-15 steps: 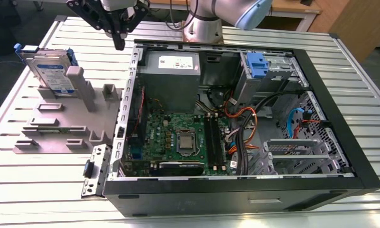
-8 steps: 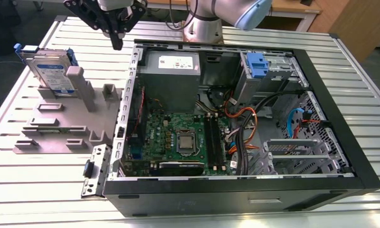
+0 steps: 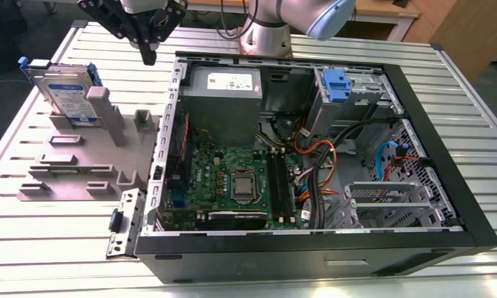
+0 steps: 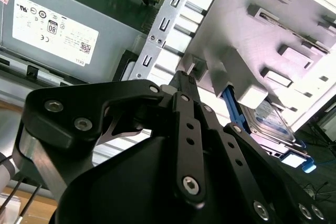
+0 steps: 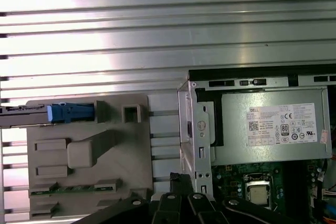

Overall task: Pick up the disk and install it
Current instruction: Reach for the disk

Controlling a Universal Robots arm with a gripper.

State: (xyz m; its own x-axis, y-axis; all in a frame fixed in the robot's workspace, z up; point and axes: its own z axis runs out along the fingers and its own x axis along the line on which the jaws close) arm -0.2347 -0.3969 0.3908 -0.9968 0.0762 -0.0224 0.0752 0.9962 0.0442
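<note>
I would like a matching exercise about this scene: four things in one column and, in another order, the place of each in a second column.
Things:
1. disk
2. gripper
3. grey metal box
4. blue bracket

Places:
A. inside the case, with a white label on it
B. upright in the grey holder
C. in the drive bay
D. in the air, near the case's far corner

Pairs: 1-B; 2-D; 3-A; 4-C

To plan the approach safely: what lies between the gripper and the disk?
In the exterior view, table slats and the grey holder's tall post lie between gripper and disk.
</note>
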